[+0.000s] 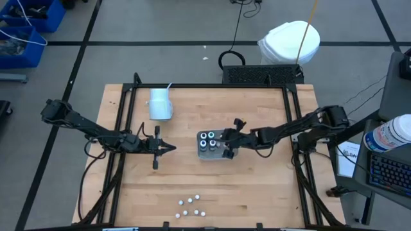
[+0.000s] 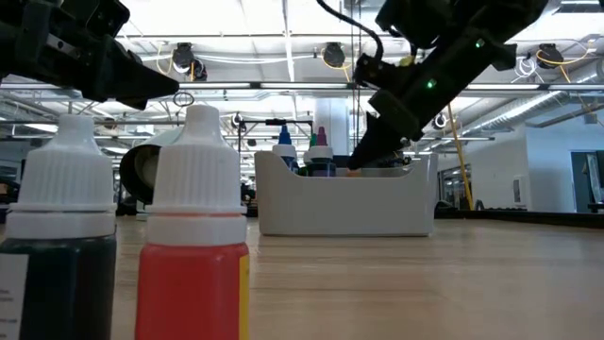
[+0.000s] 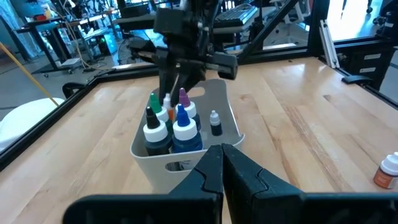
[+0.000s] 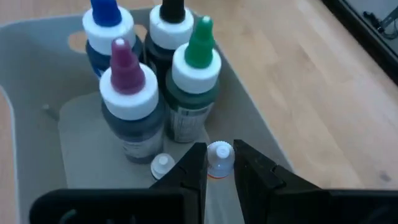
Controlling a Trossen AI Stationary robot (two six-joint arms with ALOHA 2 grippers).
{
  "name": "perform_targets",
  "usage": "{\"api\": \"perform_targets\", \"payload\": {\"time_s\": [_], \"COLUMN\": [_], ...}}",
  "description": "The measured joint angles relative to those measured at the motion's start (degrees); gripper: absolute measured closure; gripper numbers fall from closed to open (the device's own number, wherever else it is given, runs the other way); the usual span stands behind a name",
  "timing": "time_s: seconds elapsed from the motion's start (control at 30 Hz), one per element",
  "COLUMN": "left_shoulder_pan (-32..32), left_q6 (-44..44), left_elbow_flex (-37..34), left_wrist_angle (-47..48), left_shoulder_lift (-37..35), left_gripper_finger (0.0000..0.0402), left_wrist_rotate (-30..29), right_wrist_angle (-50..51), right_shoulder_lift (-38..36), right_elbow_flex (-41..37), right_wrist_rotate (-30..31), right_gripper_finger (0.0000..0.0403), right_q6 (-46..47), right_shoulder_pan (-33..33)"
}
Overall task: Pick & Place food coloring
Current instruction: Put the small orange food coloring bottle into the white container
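A grey tray [image 1: 232,153] stands mid-table and holds four big dark food coloring bottles [image 4: 155,81] with white collars and blue, black, green and purple tips. A small white-capped bottle [image 4: 163,163] stands on its floor. My right gripper [image 4: 221,168] reaches into the tray, part open around another small white-capped, orange-bodied bottle [image 4: 219,157]. It also shows in the high view [image 1: 225,149]. My left gripper [image 1: 172,149] waits shut, left of the tray, holding nothing. Several small bottles [image 1: 192,206] stand near the table's front edge. My right gripper has the small bottle's white cap [image 4: 219,152] between its two fingertips [image 4: 198,163]. The fingers slant down from the table's right side. The bottle stands upright below them inside the tray, next to the green-tipped bottle [image 4: 200,56]. Its base is hidden by the fingers.
A white cup [image 1: 160,104] lies on its side at the far left of the table. In the low view two small bottles, one dark [image 2: 57,236] and one red [image 2: 193,236], stand close to the camera. Bare wood lies right of the tray.
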State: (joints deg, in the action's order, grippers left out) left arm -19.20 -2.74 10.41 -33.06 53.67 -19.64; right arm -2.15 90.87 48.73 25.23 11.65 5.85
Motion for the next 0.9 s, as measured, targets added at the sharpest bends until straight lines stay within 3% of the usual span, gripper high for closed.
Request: {"api": "perform_targets", "payload": {"time_s": [0.4,0.57,0.9], "left_shoulder_pan": [0.0,0.0,0.0], "left_q6": [0.0,0.0,0.0], "left_elbow_flex": [0.0,0.0,0.0], "left_wrist_angle": [0.0,0.0,0.0], "left_shoulder_lift": [0.0,0.0,0.0], "left_gripper_finger": [0.0394,0.0394,0.0394], "left_wrist_rotate": [0.0,0.0,0.0], "right_wrist_angle": [-1.8,-2.5,-2.3], "right_shoulder_lift": [5.6,5.7,5.6], "right_elbow_flex": [0.0,0.0,0.0], "right_wrist_rotate": [0.0,-2.9,-3.1], "right_gripper_finger": [0.0353,0.0353,0.0353], "right_q6": [1.4,2.0,3.1], "right_shoulder_pan": [-1.1,-1.2,-1.2]}}
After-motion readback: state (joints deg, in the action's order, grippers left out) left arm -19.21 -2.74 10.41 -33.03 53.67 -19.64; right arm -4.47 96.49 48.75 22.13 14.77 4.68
